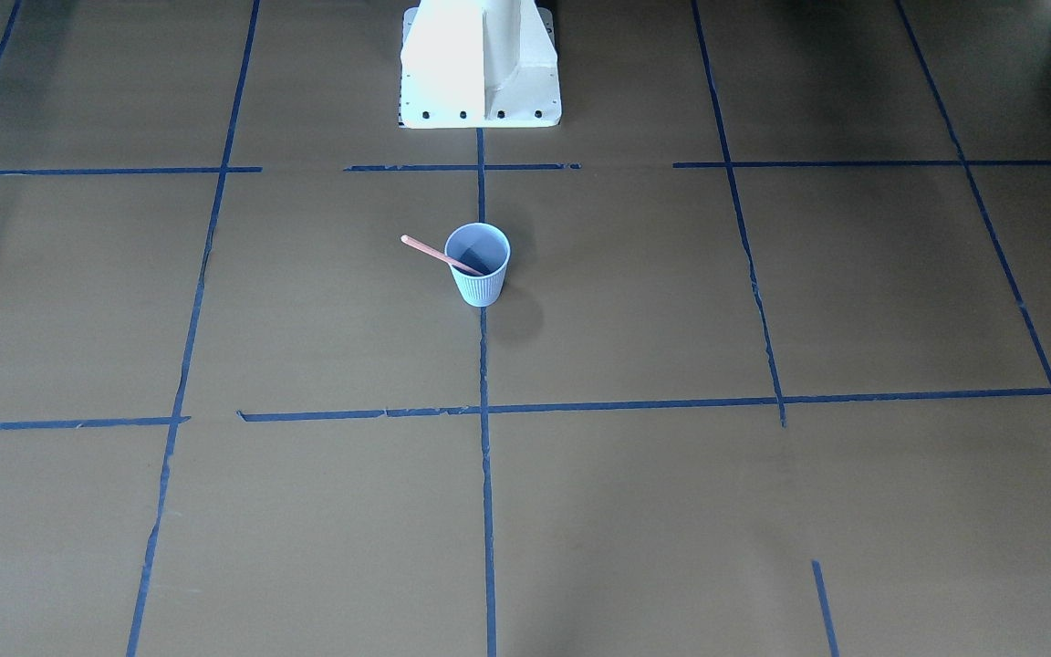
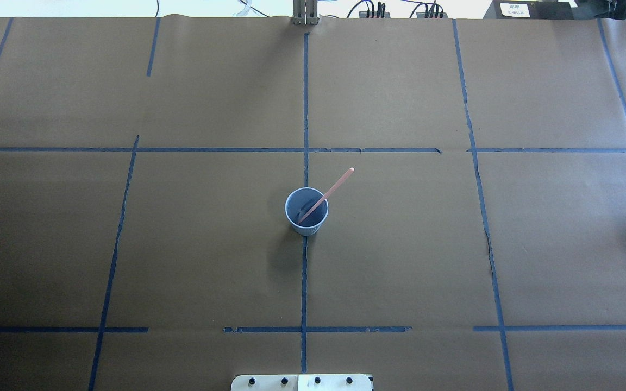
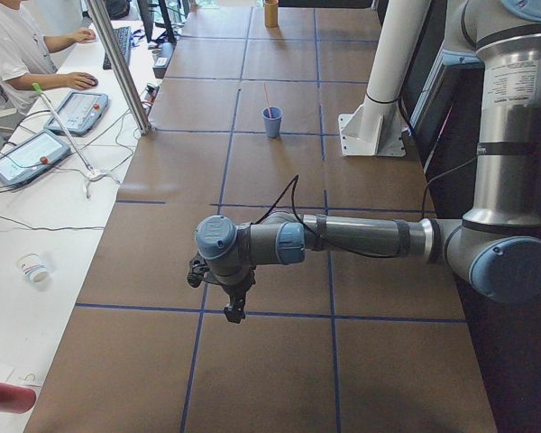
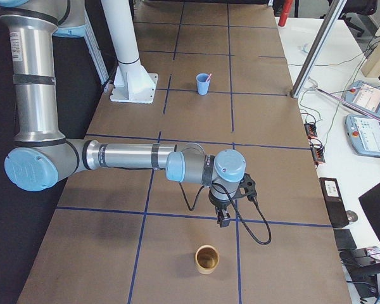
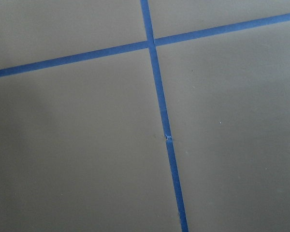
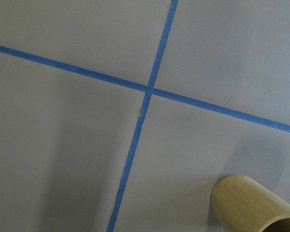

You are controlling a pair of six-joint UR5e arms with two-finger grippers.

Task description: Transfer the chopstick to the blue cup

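Note:
The blue cup (image 1: pixel 480 287) (image 2: pixel 308 228) stands upright at the middle of the table on a blue tape line. The pinkish chopstick (image 1: pixel 428 250) (image 2: pixel 338 183) rests in it, lower end inside, upper end leaning out over the rim. Both side views show them small, cup (image 3: pixel 271 124) (image 4: pixel 202 85) and chopstick (image 3: pixel 267 95) (image 4: pixel 208 77). My left gripper (image 3: pixel 234 311) hangs over the table's left end, far from the cup, and I cannot tell whether it is open or shut. My right gripper (image 4: pixel 223 220) hangs over the right end, and its state is equally unclear.
A bamboo cup (image 4: pixel 207 259) (image 6: pixel 251 205) stands just beyond the right gripper. The white robot pedestal (image 1: pixel 480 64) is behind the blue cup. A person (image 3: pixel 18 45) sits at a side desk with teach pendants (image 3: pixel 22 158).

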